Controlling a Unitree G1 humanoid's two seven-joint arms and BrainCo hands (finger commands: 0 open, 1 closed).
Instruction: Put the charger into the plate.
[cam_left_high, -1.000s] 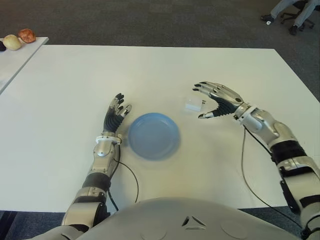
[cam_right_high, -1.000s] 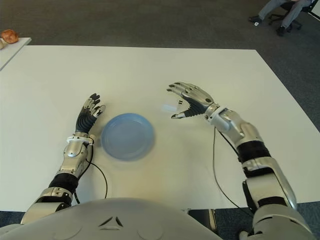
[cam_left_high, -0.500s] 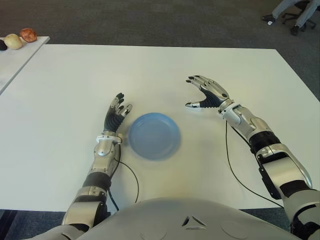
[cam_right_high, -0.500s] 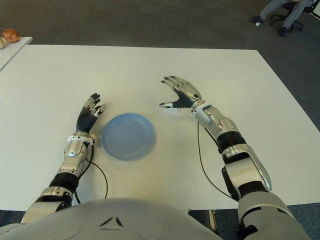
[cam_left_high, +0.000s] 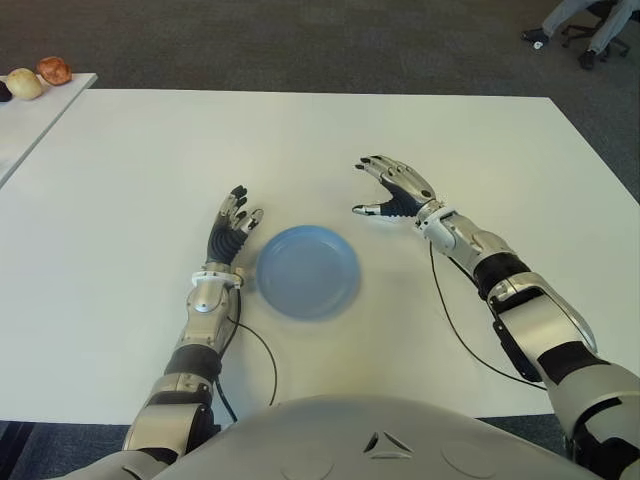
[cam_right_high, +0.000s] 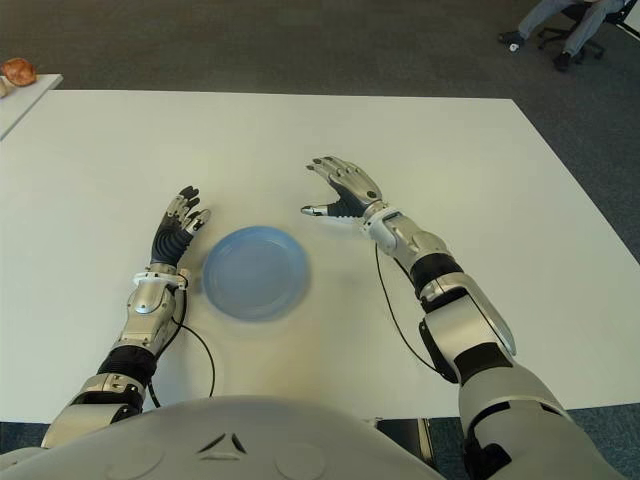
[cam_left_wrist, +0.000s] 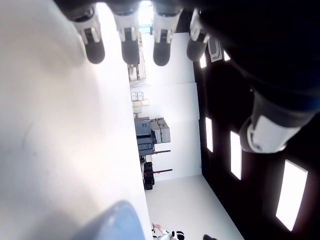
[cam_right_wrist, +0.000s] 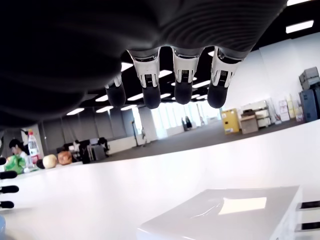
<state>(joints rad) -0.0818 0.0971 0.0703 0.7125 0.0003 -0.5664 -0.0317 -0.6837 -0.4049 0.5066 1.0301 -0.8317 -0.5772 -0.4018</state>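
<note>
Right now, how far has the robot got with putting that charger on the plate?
Nothing is finished: the blue plate holds nothing. The right hand hovers open over the white charger, which lies on the table beneath its palm, not yet grasped. Left: grasp, carry, drop. The left hand shows open left of the plate.

Two head cameras look forward and down from above the robot's chest onto the white table (cam_left_high: 120, 300), set slightly apart side by side, so the blue plate (cam_left_high: 307, 270) sits further left in the right eye view than in the left. Both take in the whole tabletop, both arms and the dark carpet beyond the far edge. The left wrist camera sits close behind the left hand's fingers (cam_left_wrist: 128, 44), skimming along the table toward the room, with the plate's rim at its edge. The right wrist camera looks out under the right hand's fingers (cam_right_wrist: 182, 80), low over the table, with the white charger (cam_right_wrist: 225, 215) close before it.
</note>
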